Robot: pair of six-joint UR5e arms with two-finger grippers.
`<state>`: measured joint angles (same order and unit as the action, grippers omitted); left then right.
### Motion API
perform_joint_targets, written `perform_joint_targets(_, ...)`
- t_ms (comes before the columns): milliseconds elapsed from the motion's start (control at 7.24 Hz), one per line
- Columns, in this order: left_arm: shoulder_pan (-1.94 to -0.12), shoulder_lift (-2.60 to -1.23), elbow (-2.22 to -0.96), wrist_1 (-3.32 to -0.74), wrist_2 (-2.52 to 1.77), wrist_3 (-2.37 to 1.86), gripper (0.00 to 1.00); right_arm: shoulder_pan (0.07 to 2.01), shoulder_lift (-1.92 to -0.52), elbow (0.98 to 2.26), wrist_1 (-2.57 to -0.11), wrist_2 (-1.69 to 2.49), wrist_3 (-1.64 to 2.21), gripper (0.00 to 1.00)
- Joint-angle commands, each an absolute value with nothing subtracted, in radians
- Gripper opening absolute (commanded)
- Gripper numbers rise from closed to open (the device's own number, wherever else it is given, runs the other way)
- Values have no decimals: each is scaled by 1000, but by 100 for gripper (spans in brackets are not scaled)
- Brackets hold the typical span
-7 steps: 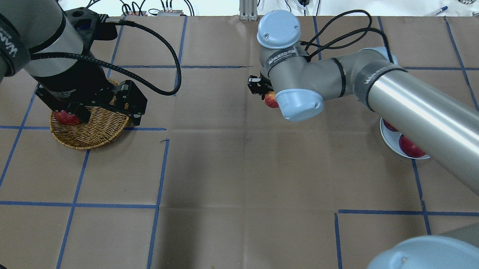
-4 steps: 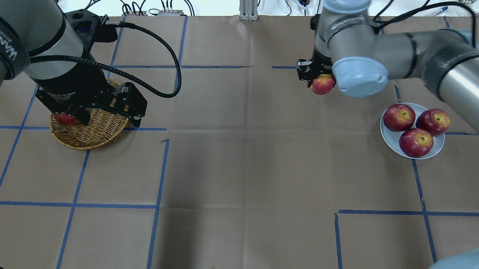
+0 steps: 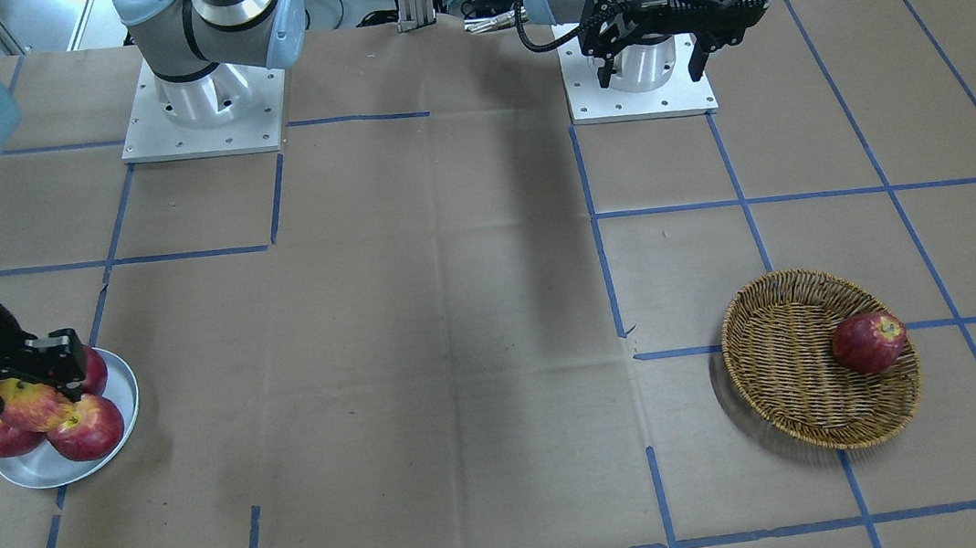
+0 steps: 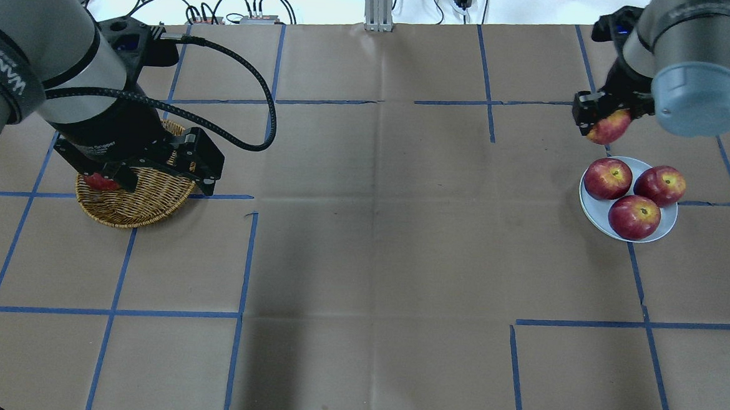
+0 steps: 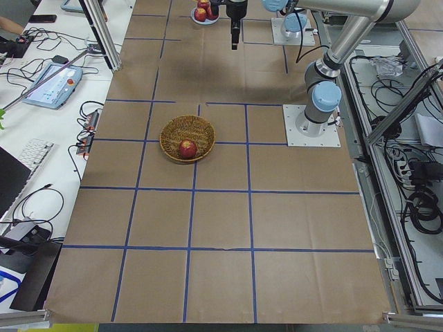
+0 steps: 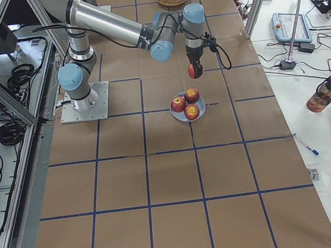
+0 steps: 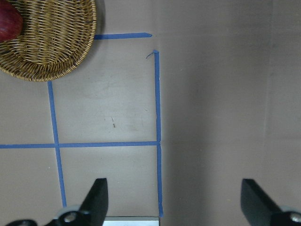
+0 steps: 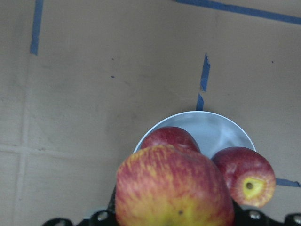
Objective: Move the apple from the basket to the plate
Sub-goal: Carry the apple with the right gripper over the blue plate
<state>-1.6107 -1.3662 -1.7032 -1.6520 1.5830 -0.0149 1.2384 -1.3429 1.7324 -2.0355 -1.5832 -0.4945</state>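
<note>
**Inspector:** Right hand (image 4: pixel 604 117) is closed around the apple (image 4: pixel 609 128). The fruit hangs clear of the bench (image 4: pixel 370 230), close by the rim of the plate (image 4: pixel 593 211) and not resting on it.

**Clerk:** Plate contents?

**Inspector:** Three darker red apples (image 4: pixel 634 216), touching one another.

**Clerk:** Left hand?

**Inspector:** Left hand (image 3: pixel 650 62) is spread wide, holding nothing, raised high with the basket (image 4: pixel 146 209) below and off to one side. One dark apple (image 3: pixel 868 343) lies in the basket.
</note>
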Motion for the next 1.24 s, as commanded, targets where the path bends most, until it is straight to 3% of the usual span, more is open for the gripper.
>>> perform_joint_targets(0,-1611,-1365,-1704,-1652,1583,-14,99,1108,-1347,1808,-2049,-1539,-649,61)
perform_joint_targets(276,-1611,-1365,-1704,-1652,1583,-14,99,1111,-1344,1862,-2121,-1540,-644,61)
perform_joint_targets(1106,-1611,-1364,-1704,-1654,1583,-12,99,1109,-1307,1868,-2134,-1557,-637,62)
